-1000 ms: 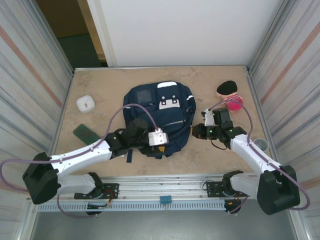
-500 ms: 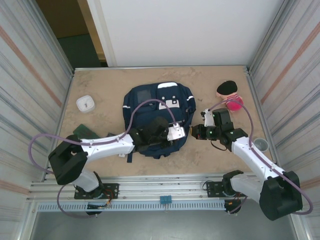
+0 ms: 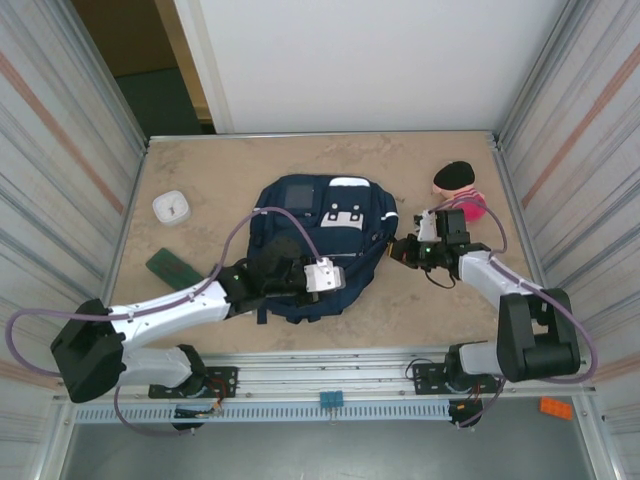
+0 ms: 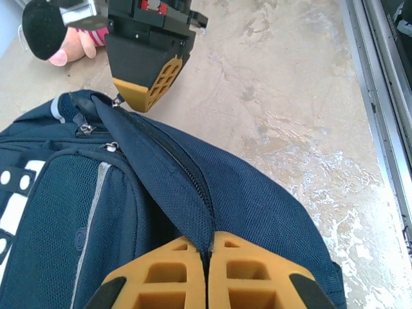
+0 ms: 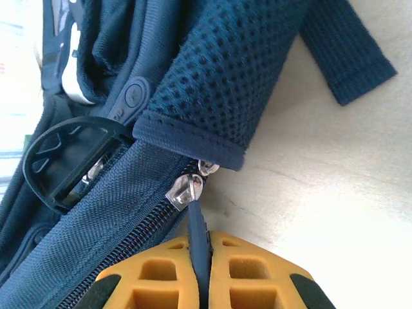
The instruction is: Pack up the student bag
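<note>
Student bag (image 3: 352, 247) on table (image 3: 230, 165), contents hidden

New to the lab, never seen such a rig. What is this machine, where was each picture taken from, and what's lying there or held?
These are two robot arms bolted at the near edge of a table. One picture looks down from above; the other two come from cameras on the wrists. On it lie a navy bag, a white tub, a green pad and a pink-and-black thing. The left tool is shut on the bag's fabric beside its zip; the right tool is shut on a zip pull.
</note>
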Robot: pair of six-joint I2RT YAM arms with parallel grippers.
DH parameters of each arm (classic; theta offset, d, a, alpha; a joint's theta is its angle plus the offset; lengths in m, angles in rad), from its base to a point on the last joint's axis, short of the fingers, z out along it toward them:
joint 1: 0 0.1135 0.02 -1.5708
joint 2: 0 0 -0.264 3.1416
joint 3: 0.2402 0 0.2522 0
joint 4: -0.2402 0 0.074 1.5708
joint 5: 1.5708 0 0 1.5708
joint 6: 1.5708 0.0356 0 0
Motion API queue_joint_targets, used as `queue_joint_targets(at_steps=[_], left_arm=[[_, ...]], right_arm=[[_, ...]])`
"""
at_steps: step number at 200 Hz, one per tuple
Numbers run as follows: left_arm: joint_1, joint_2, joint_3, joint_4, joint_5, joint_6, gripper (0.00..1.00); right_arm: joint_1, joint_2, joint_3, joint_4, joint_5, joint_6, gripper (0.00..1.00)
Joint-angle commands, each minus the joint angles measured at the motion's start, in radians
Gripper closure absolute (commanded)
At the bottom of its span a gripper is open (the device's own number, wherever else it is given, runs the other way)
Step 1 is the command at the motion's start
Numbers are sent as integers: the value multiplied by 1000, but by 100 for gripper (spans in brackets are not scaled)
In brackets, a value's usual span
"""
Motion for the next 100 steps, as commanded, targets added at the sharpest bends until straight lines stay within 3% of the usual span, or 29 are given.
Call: queue_joint_targets(at_steps=[1,18,33,43,57,70,100], left_arm=[[6,-78,-10,-2,147,41,100],[7,-74,-21,19,151,33,100],[7,-55,-20,32,149,17,100],[7,-41,-15,42,143,3,87],[7,-23,-8,59,112,-26,61],[10,-17,-5,73,85,-46,44],[65,-13,15,44,21,-77,26]], right_arm=[[-55,39,65,120,144,34,100],[-58,44,73,106,119,22,100],[-59,2,62,85,93,18,79],[-58,-49,52,55,82,15,66],[-50,-136,33,-12,92,14,55],[-38,-236,11,-77,98,5,47],[18,-477,-66,-153,143,20,43]])
